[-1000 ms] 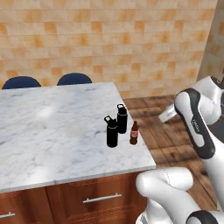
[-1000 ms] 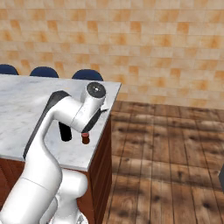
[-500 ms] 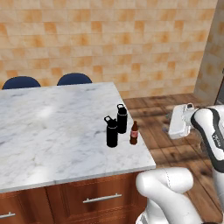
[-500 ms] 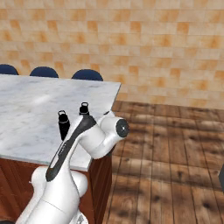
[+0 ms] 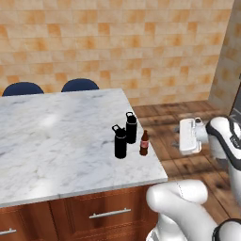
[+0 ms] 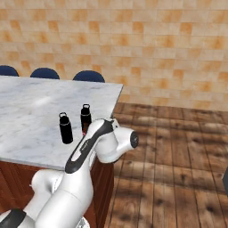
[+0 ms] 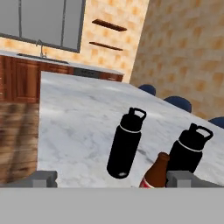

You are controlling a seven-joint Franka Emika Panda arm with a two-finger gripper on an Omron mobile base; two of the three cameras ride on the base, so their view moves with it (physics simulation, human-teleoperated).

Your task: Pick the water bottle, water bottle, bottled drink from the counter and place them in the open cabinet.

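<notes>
The robot's claw hangs spread wide and empty off the bench's right edge, its fingers framing the three targets in the hand view.

Nearest the claw, close to the bench's right edge and toward its front corner, stands the bottled drink, a slim brown glass bottle with a red label. It looks light but breakable and smooth-sided; a hold across the straight labelled body, below the narrow neck, would likely be steadier than one on the neck itself.

Just beside it, toward the bench's middle, stands one matte black water bottle, upright, loop cap uppermost. The second water bottle stands upright just behind the pair, a little farther from the front edge. Both appear rigid cylinders, heavier than the glass one if filled; their matte walls should offer fair friction, and a grip around mid-body seems safer than on the cap's loop or spout.

The three stand near one another, so reaching for the brown bottle risks nudging its black neighbour.

Beyond the bench's far edge, blue chair backs line a tan tiled wall.
</notes>
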